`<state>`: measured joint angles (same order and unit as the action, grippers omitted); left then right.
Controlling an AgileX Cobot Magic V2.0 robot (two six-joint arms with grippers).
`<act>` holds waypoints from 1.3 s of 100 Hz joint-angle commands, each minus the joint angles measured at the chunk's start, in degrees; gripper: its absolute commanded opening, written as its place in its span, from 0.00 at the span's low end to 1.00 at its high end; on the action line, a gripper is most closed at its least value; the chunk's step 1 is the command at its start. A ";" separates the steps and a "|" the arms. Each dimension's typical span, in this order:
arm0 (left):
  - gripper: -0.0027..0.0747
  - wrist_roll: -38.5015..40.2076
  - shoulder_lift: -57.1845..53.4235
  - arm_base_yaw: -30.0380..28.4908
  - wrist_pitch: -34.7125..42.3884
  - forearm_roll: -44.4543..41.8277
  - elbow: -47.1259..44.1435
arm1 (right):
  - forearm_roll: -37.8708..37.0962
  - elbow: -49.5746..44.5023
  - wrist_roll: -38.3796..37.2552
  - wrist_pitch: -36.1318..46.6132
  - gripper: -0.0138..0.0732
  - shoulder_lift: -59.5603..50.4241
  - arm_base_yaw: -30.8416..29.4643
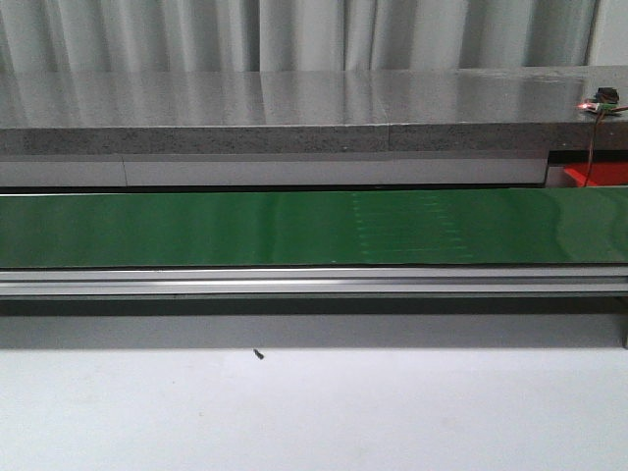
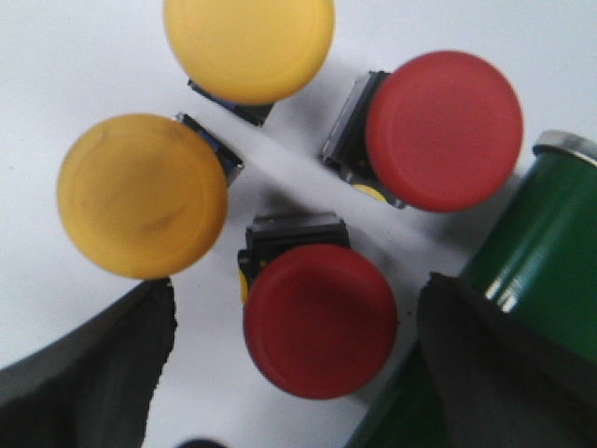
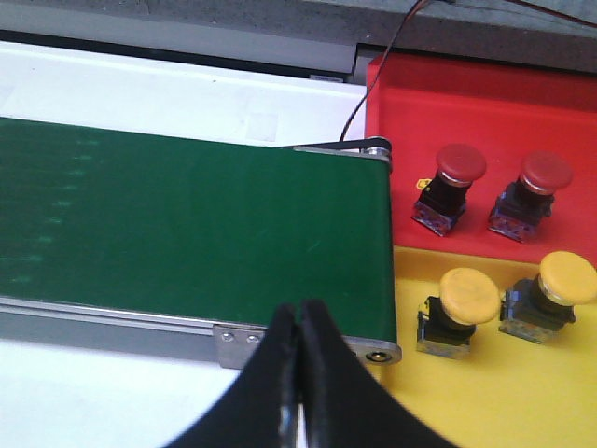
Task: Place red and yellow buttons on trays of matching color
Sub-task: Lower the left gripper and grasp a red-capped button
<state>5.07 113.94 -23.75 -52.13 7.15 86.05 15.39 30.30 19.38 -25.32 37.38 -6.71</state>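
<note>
- Grey curtains hang behind a stone-topped ledge (image 1: 294,103), and a green conveyor belt (image 1: 294,228) runs across the white table (image 1: 314,412).
- Left gripper (image 2: 298,373): fingers apart, hanging over a red button (image 2: 319,320) that sits between them on the table.
- Around that button lie another red button (image 2: 443,131) and two yellow buttons (image 2: 142,196) (image 2: 249,47), none touching it.
- Right gripper (image 3: 300,373): fingers pressed together, empty, above the belt's near edge.
- Past the belt's end, the red tray (image 3: 485,103) holds two red buttons (image 3: 452,187) (image 3: 530,194); the yellow tray (image 3: 485,392) holds two yellow ones (image 3: 457,313) (image 3: 550,294).
</note>
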 commanded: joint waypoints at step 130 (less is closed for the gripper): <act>0.17 -4.68 -20.50 11.77 -1.25 1.14 -1.58 | 0.62 1.54 0.45 3.63 0.02 -0.21 0.03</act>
<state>0.40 96.39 -14.24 -56.14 7.31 84.60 15.39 30.30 19.38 -25.32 37.38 -6.71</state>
